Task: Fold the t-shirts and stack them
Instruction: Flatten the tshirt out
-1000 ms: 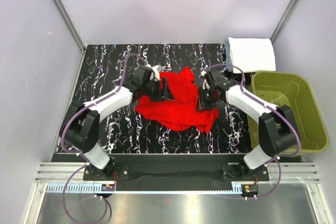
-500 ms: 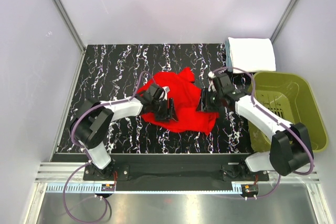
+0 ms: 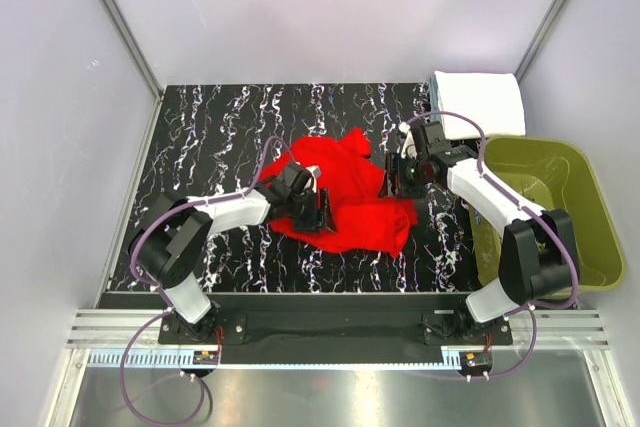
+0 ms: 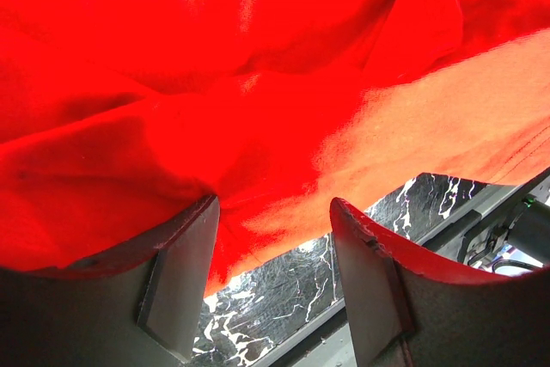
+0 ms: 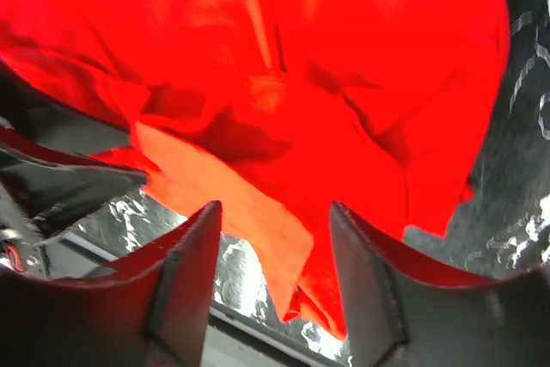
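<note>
Top view. Red t-shirt (image 3: 350, 202) crumpled in a loose heap near the middle of the black marbled table (image 3: 200, 137). Left gripper (image 3: 320, 210) down at the heap's near left edge, jaws apart, tips against the cloth. Right gripper (image 3: 397, 179) at the heap's right edge, jaws likewise apart; from here, cannot tell whether touching the cloth or just beside it. Folded white t-shirt (image 3: 480, 102) at the far right corner, well apart from the red one. Olive-green basket (image 3: 550, 237) off the table's right side.

Left wrist view. Two dark fingers (image 4: 176, 272) spread wide, a clear gap between them. Red t-shirt (image 4: 258, 83) filling the upper frame in bunched folds, draped down onto the tip of the finger on the left of the frame. Nothing pinched between the jaws. A strip of table (image 4: 275, 298) showing in the gap below the cloth's hem.

Right wrist view. Fingers (image 5: 185, 290) spread about as wide, nothing clamped. Red t-shirt (image 5: 344, 83) ahead of the tips, rumpled, one lighter flap reaching down into the gap between them. Table (image 5: 524, 83) bare at the right edge of the frame. Dark parts of the left gripper (image 5: 60, 182) at the left edge of the frame, against the cloth.
</note>
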`<state>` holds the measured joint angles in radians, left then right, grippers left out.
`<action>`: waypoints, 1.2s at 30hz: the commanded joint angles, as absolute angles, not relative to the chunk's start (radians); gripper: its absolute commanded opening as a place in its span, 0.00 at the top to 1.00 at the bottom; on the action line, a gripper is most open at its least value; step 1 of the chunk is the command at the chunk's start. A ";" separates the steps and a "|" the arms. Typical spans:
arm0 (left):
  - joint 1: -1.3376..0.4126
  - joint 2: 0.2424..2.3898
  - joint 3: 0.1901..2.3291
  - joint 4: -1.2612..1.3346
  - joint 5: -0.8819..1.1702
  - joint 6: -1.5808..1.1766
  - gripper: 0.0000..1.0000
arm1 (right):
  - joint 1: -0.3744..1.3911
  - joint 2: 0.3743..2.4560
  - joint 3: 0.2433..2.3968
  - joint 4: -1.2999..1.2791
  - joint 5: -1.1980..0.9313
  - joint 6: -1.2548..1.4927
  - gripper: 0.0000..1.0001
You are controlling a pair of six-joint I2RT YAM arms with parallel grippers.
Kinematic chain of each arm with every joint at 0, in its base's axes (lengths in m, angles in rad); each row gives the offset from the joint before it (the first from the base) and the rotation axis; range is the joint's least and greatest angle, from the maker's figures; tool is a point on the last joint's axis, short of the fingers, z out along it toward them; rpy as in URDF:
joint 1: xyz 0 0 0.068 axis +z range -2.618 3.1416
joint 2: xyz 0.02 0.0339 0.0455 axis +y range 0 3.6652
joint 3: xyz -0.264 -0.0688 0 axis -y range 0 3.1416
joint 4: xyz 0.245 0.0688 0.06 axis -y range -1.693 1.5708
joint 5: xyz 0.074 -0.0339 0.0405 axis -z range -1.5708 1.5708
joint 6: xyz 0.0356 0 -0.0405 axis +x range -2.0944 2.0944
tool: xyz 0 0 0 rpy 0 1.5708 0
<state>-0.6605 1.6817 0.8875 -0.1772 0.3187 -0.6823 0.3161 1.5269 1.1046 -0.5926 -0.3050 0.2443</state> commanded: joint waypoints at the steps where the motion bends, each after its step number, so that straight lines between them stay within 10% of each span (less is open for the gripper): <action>1: -0.661 1.666 0.862 -0.190 0.259 -0.658 0.39 | 0.318 1.500 1.071 -0.640 -0.270 0.227 0.37; 17: -0.661 1.663 0.864 -0.187 0.258 -0.666 0.39 | 0.313 1.471 1.028 -0.571 -0.379 0.229 0.67; 21: -0.661 1.660 0.870 -0.189 0.256 -0.669 0.39 | 0.311 1.441 1.035 -0.574 -0.367 0.226 0.99; 36: -0.621 1.428 1.319 -0.306 0.260 -0.157 0.17 | 0.351 1.393 1.425 -0.684 -0.560 0.235 1.00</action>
<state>-0.6437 1.5295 1.2774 -0.3916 0.2325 -0.3878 0.3256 1.4055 1.4040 -0.6727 -0.4400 0.2459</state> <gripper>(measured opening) 0.823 0.011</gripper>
